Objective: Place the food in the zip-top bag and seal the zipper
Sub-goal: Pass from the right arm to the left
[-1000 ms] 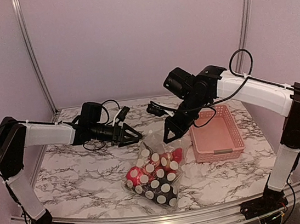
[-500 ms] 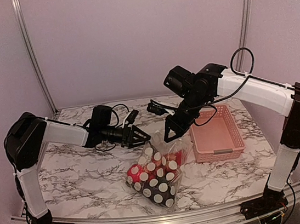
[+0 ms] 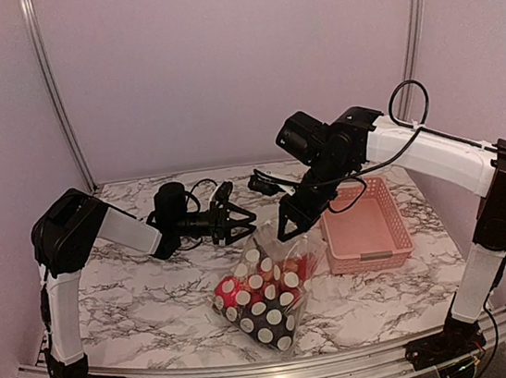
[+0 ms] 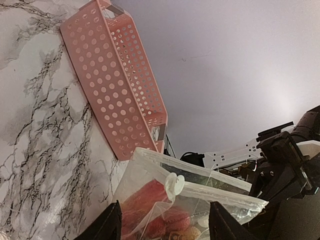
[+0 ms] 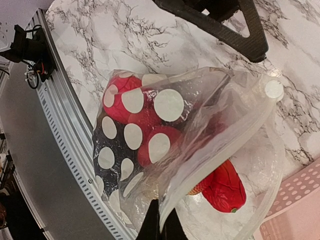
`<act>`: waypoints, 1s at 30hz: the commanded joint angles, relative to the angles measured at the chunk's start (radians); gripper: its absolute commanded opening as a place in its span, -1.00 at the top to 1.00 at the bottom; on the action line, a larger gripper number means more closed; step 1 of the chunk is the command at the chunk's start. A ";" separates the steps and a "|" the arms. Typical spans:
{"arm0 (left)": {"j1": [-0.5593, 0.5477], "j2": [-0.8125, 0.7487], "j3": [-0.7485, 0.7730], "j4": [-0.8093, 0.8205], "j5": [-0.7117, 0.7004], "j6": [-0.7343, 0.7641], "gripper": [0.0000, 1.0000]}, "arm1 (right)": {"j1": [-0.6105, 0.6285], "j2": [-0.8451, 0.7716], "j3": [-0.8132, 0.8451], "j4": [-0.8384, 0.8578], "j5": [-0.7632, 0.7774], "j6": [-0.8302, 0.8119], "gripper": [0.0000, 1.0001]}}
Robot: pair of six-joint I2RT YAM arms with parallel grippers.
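At surface [image 3: 134, 279] centre, pinching bag [image 3: 262, 290] mouth up with right pincer [image 3: 283, 232] to hold food [image 5: 222, 187] inside; from 10 o'clock, aiming wide-open left pincer [image 3: 246, 218] at zipper [image 4: 225, 192].

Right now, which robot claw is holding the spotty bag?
The right gripper: it is pinched shut on the edge of the zip-top bag. The left gripper is open, gripping nothing.

The zip-top bag [image 3: 264, 290] is clear, soft plastic film, glossy and creased, printed with matt white dots. The food [image 5: 220, 187] inside looks like smooth, shiny red plastic. The basket [image 3: 362, 226] is pink perforated plastic, semi-matt. The table [image 3: 128, 299] carries a smooth marble-pattern finish; its front rail [image 3: 259, 375] is ribbed bare metal.
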 commanded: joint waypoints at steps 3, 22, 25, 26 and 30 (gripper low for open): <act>-0.032 0.009 0.050 -0.063 0.043 0.069 -0.19 | 0.015 -0.005 0.052 -0.017 0.002 -0.010 1.00; -0.046 -0.145 0.070 -0.456 -0.016 0.356 0.95 | -0.003 -0.028 -0.027 -0.030 0.102 -0.001 1.00; -0.028 -0.222 0.068 -0.496 -0.071 0.391 0.97 | -0.039 -0.029 -0.049 -0.032 0.153 0.016 1.00; -0.025 -0.247 0.069 -0.541 -0.097 0.421 0.97 | -0.056 -0.027 -0.049 -0.032 0.166 0.024 1.00; -0.025 -0.338 0.093 -0.699 -0.186 0.576 0.98 | -0.112 -0.008 -0.017 -0.022 0.220 0.053 1.00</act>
